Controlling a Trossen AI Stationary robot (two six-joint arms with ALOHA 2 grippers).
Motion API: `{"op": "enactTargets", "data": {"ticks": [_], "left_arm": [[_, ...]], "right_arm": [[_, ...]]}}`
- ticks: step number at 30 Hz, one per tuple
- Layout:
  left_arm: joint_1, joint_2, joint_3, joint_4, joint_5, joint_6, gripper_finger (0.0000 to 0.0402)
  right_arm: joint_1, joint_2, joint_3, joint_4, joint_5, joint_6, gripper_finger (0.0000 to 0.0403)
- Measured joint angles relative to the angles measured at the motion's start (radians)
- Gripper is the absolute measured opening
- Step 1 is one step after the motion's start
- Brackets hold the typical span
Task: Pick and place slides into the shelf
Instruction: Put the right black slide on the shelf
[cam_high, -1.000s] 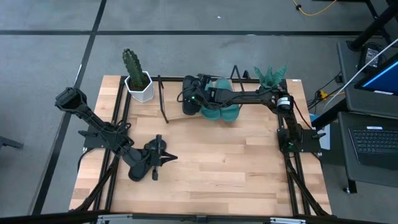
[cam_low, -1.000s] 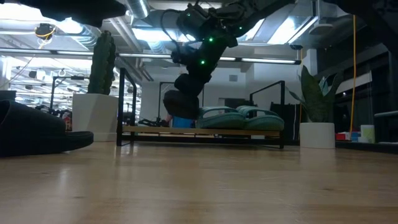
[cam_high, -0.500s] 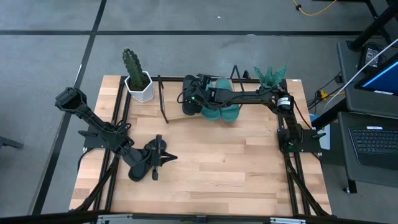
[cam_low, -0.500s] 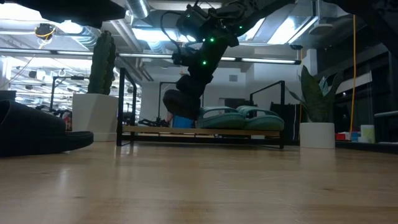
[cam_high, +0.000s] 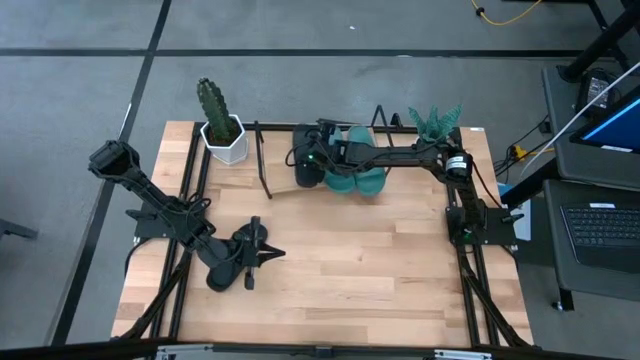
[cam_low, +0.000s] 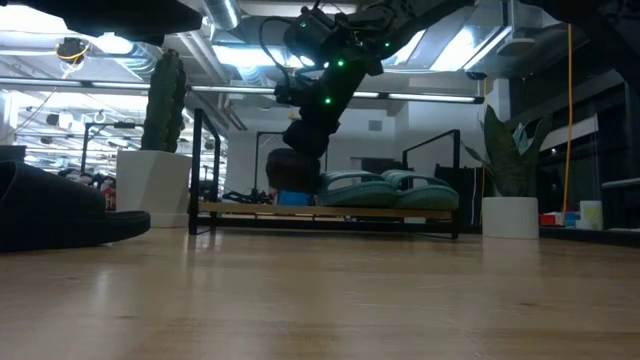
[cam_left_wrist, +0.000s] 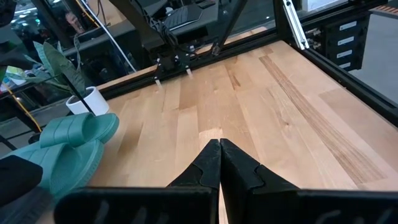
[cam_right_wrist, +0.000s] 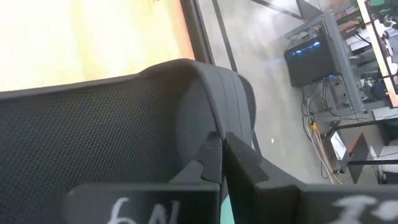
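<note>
Only our right wrist view shows the right pincer (cam_right_wrist: 217, 163) clamped on a black slide's (cam_right_wrist: 124, 112) strap; overhead we count two teal slides (cam_high: 358, 178) shelved, and the left pincer (cam_high: 272, 254) clenched empty.

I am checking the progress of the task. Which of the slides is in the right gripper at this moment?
A black slide, gripped by the shut right gripper over the shelf. The two teal slides already lie on the shelf beside it, free of any gripper.

Robotics lab (ceiling ducts (cam_low: 120, 62), laptop (cam_high: 603, 228))
</note>
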Motion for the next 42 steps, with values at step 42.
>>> {"op": "enactTargets", "data": {"ticks": [42], "left_arm": [[0.0,0.0,0.0,0.0,0.0,0.0,0.0]], "right_arm": [[-0.01,0.036,-0.001,-0.046,0.002,-0.067,0.0006]]}}
